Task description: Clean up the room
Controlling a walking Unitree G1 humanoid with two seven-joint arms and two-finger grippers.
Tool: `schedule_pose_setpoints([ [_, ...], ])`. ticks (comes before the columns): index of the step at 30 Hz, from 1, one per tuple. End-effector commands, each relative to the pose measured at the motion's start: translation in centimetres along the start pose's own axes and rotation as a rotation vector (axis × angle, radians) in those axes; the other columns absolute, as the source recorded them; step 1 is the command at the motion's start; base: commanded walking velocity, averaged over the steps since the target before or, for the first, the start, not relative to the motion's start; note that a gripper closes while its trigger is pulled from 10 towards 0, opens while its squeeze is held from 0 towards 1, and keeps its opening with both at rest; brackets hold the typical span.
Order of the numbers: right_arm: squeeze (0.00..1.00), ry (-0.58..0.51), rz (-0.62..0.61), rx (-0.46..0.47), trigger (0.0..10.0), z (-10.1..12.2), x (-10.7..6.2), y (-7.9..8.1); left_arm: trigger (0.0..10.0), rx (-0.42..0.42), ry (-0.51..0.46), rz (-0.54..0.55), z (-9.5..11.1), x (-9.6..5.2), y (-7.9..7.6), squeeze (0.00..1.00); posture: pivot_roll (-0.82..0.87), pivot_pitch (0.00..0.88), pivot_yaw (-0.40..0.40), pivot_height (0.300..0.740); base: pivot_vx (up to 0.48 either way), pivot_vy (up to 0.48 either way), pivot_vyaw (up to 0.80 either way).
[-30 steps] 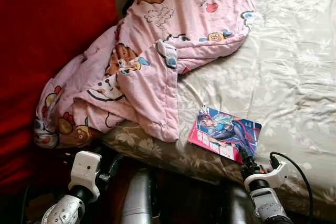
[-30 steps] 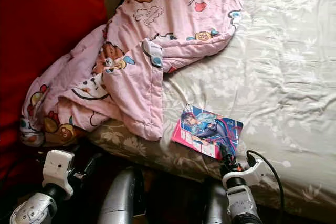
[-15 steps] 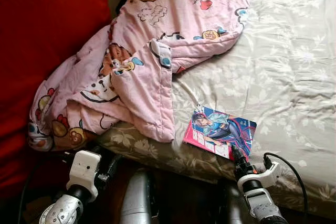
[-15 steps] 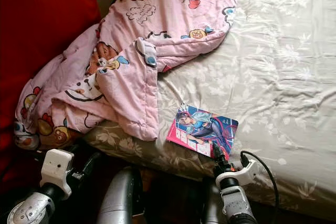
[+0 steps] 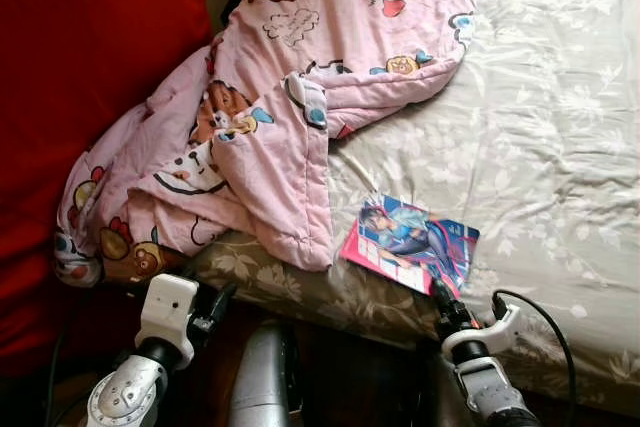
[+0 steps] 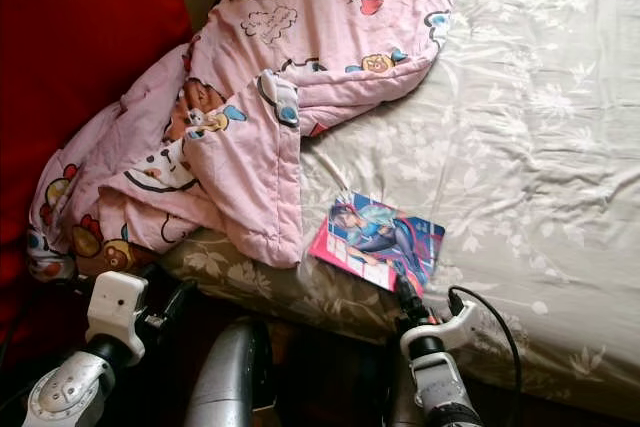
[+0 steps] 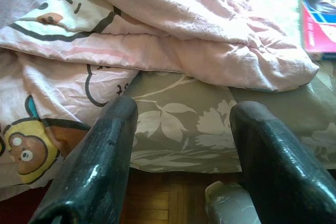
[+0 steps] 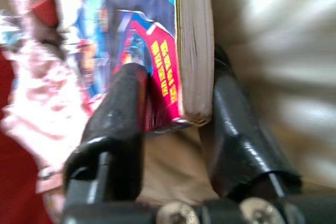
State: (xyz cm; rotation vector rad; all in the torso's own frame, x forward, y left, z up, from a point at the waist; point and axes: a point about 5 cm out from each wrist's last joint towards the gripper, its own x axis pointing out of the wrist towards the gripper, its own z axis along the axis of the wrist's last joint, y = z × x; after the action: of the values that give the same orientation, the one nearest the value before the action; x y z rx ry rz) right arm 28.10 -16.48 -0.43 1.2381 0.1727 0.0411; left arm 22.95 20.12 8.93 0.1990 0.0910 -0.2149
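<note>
A colourful illustrated book (image 5: 410, 243) lies near the front edge of the bed, tilted up at its near corner. My right gripper (image 5: 440, 297) reaches up from below the bed edge. Its two black fingers (image 8: 231, 114) are shut on the book (image 8: 157, 35), one on the cover and one under the page block. A pink cartoon-print blanket (image 5: 300, 77) is bunched over the bed's left side and hangs over the edge. My left gripper (image 7: 186, 109) is open, low in front of the bed edge beneath the blanket's hem, holding nothing.
The bed carries a pale leaf-patterned sheet (image 5: 540, 147), rumpled toward the right. A big red surface (image 5: 90, 67) stands along the left. Dark wooden floor (image 7: 152, 208) shows under the bed edge. A black cable (image 5: 545, 312) loops by my right wrist.
The right gripper has closed in on the book's near corner; the book has tipped up and slid a little left. The left gripper has shifted slightly.
</note>
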Motion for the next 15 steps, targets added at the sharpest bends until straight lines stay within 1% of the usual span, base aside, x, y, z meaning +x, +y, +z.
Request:
schedule_pose_setpoints([
  [1,0.00,-0.016,0.113,0.036,0.0,-0.2,0.7,1.4,10.0,0.008,0.037,0.018,-1.0,-0.1,0.1,0.00,0.17,0.249,0.127,0.611,0.000,0.000,0.00],
  [4,0.00,-0.043,0.211,0.066,0.0,0.3,1.3,2.6,10.0,0.008,0.028,0.022,-1.0,0.6,0.0,0.00,0.16,0.231,0.122,0.611,0.000,0.000,0.00],
  [5,0.00,-0.043,0.211,0.066,0.0,0.3,1.3,2.6,10.0,0.008,0.028,0.022,-1.0,0.6,0.0,0.00,0.16,0.231,0.122,0.611,0.000,0.000,0.00],
  [6,0.00,-0.105,0.318,0.036,0.0,1.2,1.6,4.1,10.0,0.002,0.012,0.036,-1.4,2.5,-0.2,0.00,0.11,0.152,0.095,0.611,0.000,0.000,0.00],
  [8,0.00,-0.150,0.318,0.029,0.0,1.9,1.6,4.2,10.0,-0.001,0.012,0.042,-1.6,3.0,-0.2,0.00,0.10,0.132,0.085,0.611,0.000,0.000,0.00],
  [9,0.00,-0.150,0.318,0.029,0.0,1.9,1.6,4.2,10.0,-0.001,0.012,0.042,-1.6,3.0,-0.2,0.00,0.10,0.132,0.085,0.611,0.000,0.000,0.00],
  [10,0.00,-0.202,0.334,-0.027,0.0,3.0,1.5,5.0,10.0,-0.009,0.006,0.057,-1.9,3.6,-0.1,0.00,0.07,0.104,0.071,0.611,0.000,0.000,0.00],
  [13,0.00,-0.241,0.330,-0.137,0.0,4.0,1.5,5.8,10.0,-0.024,0.004,0.071,-2.2,4.3,-0.2,0.00,0.05,0.075,0.054,0.611,0.000,0.000,0.00],
  [14,0.00,-0.252,0.325,-0.161,0.0,4.2,1.4,6.0,10.0,-0.032,0.007,0.076,-2.3,4.5,-0.3,0.00,0.04,0.066,0.048,0.611,0.000,0.000,0.00],
  [15,0.00,-0.252,0.325,-0.161,0.0,4.2,1.4,6.0,10.0,-0.032,0.007,0.076,-2.3,4.5,-0.3,0.00,0.04,0.066,0.048,0.611,0.000,0.000,0.00],
])
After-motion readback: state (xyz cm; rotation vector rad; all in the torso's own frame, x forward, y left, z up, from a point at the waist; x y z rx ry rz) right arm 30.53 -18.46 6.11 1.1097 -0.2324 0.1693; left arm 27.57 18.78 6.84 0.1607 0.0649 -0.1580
